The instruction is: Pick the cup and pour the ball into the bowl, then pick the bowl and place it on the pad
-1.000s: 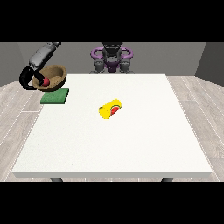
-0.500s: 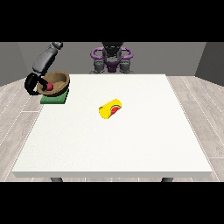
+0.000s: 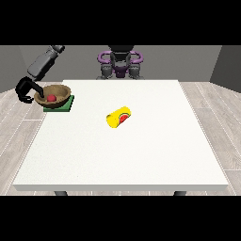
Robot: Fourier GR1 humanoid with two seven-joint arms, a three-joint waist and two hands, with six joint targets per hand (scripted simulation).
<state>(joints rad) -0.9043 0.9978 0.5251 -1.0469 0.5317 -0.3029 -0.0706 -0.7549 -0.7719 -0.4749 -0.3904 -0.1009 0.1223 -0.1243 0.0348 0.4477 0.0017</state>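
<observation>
White table (image 3: 141, 155): bowl (image 3: 55, 92) now down on pad (image 3: 61, 105).

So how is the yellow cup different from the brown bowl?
The cup is yellow with a red patch and lies on its side mid-table; the bowl is brown, upright, and sits on the green pad at the table's edge. The bowl holds a red ball. The bowl looks wider.

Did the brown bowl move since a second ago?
Yes. The bowl came down onto the green pad, judged against the table's left edge. The hand at the view's left is at its rim.
</observation>
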